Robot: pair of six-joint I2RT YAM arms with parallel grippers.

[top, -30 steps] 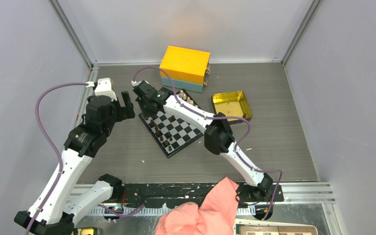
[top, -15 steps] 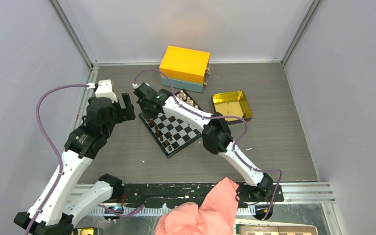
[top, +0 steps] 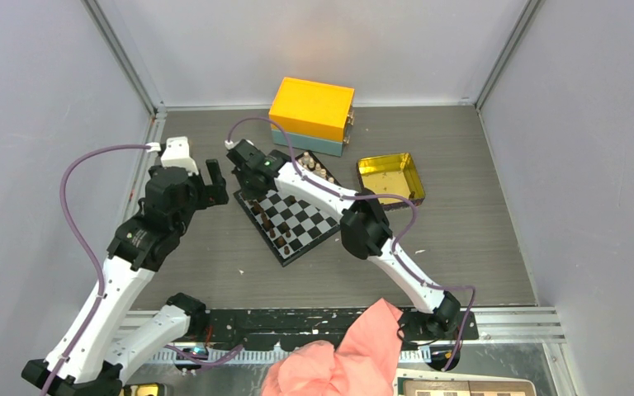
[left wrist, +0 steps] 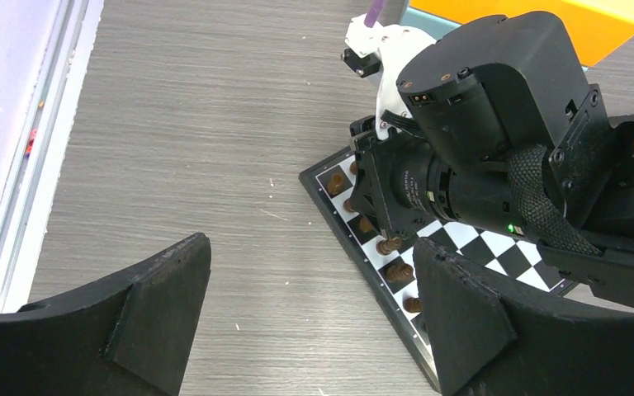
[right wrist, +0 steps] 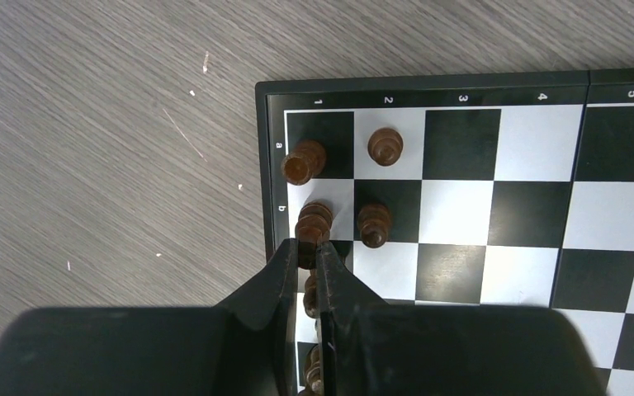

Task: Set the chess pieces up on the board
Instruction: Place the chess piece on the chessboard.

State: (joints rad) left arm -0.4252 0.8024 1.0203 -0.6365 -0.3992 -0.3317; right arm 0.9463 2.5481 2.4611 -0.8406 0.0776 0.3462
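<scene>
Piece [right wrist: 314,221] betw. R end effector [right wrist: 307,247] tips

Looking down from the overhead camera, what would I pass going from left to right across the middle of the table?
left arm's fingers → chessboard → gold tin. The yellow box lies behind the chessboard in the same stretch, so it has no clear place in the order.

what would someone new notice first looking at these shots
The bright yellow box at the table's far edge stands out, with the shiny gold tin to its right and nearer. In the middle lies the black and white board, and the right hand is down at its corner, closed on a dark piece in the edge column. The left hand hangs wide open just left of the board.
</scene>
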